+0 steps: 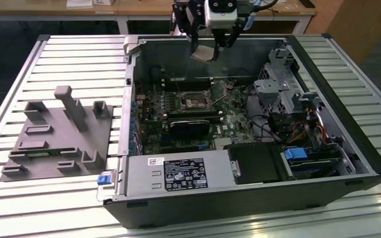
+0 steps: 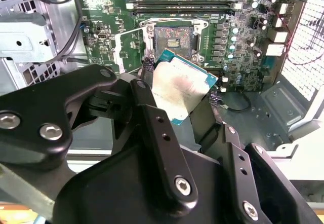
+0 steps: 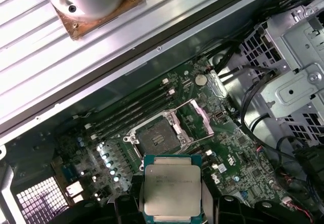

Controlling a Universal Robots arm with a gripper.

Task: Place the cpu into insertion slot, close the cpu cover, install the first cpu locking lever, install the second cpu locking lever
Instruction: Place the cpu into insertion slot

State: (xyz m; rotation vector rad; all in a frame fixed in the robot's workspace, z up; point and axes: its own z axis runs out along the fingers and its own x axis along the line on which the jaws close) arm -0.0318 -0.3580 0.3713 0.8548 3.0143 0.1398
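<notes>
Claw (image 1: 204, 47) clamps the cpu (image 3: 172, 189) by opposite edges, leaving its faces free, at twelve o'clock of the bare insertion slot (image 1: 194, 101) in the exterior view; the cpu cover (image 3: 202, 120) apparently stands open to receive it.

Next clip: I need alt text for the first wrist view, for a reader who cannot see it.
The gripper holds the cpu by two opposite edges in its jaws, silver top facing the camera, above an open computer case. Beyond it, on the green motherboard, the insertion slot lies empty, with the cpu cover swung open beside it.
</notes>
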